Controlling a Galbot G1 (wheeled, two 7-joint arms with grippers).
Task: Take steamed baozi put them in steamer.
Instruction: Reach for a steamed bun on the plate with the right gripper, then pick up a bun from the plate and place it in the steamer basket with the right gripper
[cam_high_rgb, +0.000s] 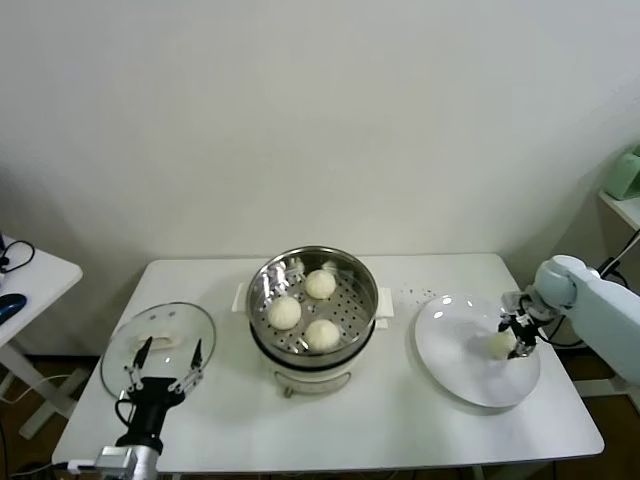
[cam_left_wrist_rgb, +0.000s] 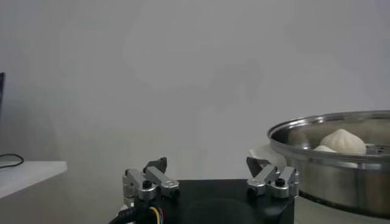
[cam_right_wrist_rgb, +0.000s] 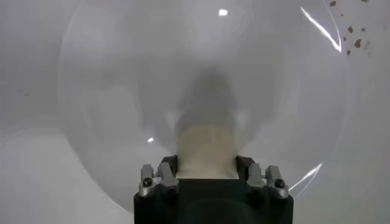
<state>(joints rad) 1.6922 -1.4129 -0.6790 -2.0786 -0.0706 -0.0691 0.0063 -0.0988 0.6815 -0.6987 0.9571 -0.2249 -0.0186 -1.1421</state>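
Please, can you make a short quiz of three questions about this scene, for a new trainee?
1. How many buns lie in the steamer?
2. True or false: the left gripper holds the glass lid.
3. The last bun is: A) on the bare table, B) on the white plate, between the fingers of the right gripper, C) under the lid.

Key:
1. Three.
2. False: it hangs open over the lid near the table's front edge.
3. B.
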